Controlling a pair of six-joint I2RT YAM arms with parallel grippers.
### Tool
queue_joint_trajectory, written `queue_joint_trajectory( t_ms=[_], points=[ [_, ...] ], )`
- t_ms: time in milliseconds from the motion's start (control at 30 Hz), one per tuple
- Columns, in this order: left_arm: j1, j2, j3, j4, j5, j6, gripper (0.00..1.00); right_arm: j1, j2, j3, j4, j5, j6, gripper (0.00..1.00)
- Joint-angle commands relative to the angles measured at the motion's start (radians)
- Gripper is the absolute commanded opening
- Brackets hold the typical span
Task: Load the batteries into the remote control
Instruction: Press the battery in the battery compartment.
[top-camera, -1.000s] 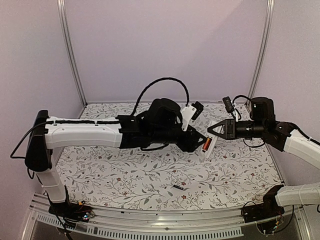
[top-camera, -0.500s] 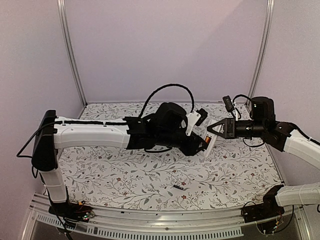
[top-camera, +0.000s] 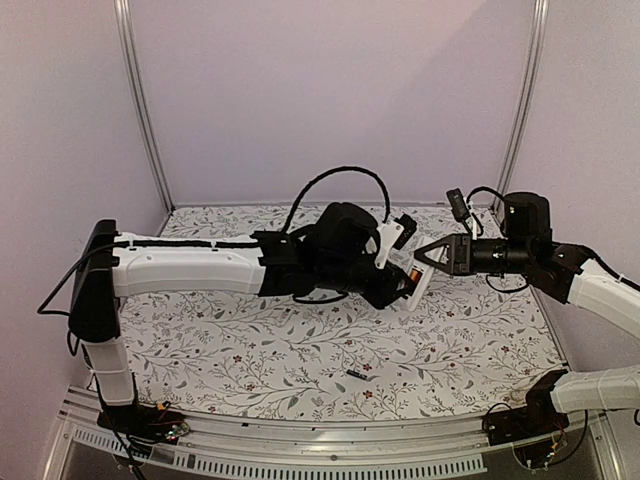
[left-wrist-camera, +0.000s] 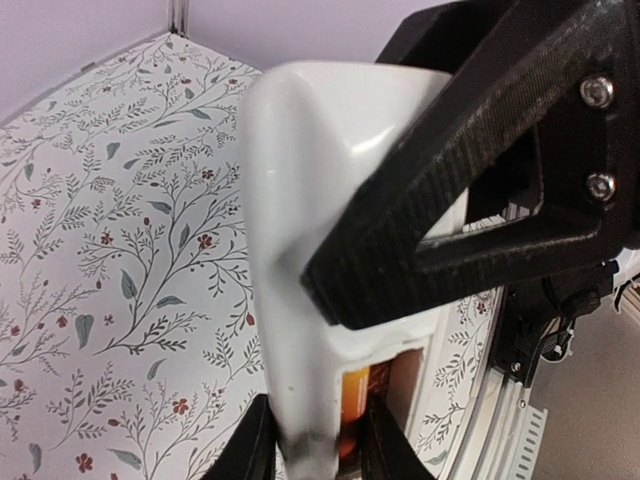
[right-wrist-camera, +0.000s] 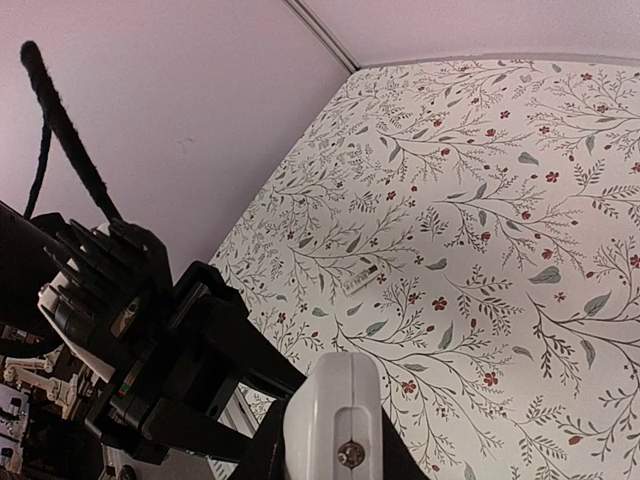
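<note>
- Left fingers (left-wrist-camera: 250, 455) stand narrow beside the lower end of the remote control (left-wrist-camera: 300, 200); whether they clamp, I cannot tell.
- Right fingers (left-wrist-camera: 470, 150) hold it in the air.
- Orange battery (left-wrist-camera: 355, 420) is in the bay, probably being seated; next, fetch the dark battery (top-camera: 356, 374) from the desk (top-camera: 250, 340).
</note>
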Motion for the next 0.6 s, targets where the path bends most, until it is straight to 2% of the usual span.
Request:
queue_joint_trajectory(
  t_ms=[0,67,100,133,200,233,267,367,567],
  points=[
    [0.011,0.021,0.017,-0.039,0.005,-0.003,0.20,0.010,-0.026,0.002,0.050,-0.046,0.024,0.00],
    [0.012,0.022,0.020,-0.041,0.009,-0.007,0.20,0.010,-0.030,-0.002,0.053,-0.048,0.024,0.00],
    [0.012,0.021,0.021,-0.043,0.012,-0.003,0.24,0.009,-0.030,-0.003,0.052,-0.044,0.026,0.00],
    [0.012,0.018,0.023,-0.046,0.016,0.003,0.34,0.010,-0.030,-0.004,0.049,-0.036,0.025,0.00],
    [0.012,0.002,0.012,-0.046,0.028,0.017,0.59,0.010,-0.029,-0.007,0.035,0.004,0.026,0.00],
    [0.012,-0.015,-0.001,-0.045,0.029,0.024,0.69,0.009,-0.027,-0.008,0.020,0.028,0.025,0.00],
    [0.012,-0.037,-0.021,-0.045,0.022,0.035,0.75,0.008,-0.025,-0.004,-0.002,0.053,0.022,0.00],
    [0.012,-0.120,-0.108,-0.058,-0.021,0.044,0.82,0.007,-0.007,0.002,-0.074,0.111,-0.004,0.00],
    [-0.018,-0.266,-0.355,-0.123,0.008,0.109,0.84,-0.014,0.013,-0.009,-0.143,0.143,-0.044,0.00]
  ],
)
